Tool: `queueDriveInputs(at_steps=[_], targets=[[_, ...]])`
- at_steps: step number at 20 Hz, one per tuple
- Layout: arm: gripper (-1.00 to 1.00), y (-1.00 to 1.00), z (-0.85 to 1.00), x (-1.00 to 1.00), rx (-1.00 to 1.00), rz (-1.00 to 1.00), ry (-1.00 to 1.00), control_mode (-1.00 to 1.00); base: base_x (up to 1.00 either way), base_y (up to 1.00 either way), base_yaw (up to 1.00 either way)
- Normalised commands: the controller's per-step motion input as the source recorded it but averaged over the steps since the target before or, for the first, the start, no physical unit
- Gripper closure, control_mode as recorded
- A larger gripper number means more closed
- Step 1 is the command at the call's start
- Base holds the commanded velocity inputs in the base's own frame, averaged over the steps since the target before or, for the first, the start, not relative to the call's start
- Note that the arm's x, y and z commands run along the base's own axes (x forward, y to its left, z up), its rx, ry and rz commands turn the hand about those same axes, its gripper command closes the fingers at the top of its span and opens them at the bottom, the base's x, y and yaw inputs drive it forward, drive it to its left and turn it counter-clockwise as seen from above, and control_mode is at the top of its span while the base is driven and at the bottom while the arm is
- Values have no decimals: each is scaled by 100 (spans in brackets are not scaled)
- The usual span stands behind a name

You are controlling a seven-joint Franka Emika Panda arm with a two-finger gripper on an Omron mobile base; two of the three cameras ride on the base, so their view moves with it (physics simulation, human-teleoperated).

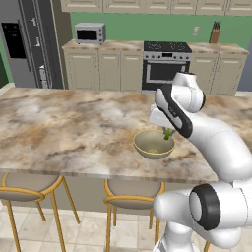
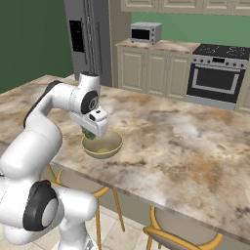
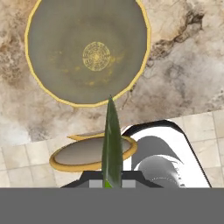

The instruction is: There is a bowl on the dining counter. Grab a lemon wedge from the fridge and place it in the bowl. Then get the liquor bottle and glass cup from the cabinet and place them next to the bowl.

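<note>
On the dining counter (image 1: 74,128), near its stool-side edge, sits the bowl (image 1: 153,144); my gripper (image 3: 112,183) above it pinches the lemon wedge (image 3: 112,144).

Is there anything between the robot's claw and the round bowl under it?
Just the thin green lemon wedge the shut gripper pinches, above the wide olive-tan bowl, seen in the hand view.
</note>
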Motion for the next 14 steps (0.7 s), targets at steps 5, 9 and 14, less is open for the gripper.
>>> queueDriveInputs(at_steps=[5, 9, 14], targets=[[100, -10, -37, 28, 0, 0, 0, -100, 0, 0, 0], [100, -10, -36, 29, 0, 0, 0, -100, 0, 0, 0], [100, -6, -32, 24, 0, 0, 1, -100, 0, 0, 0]])
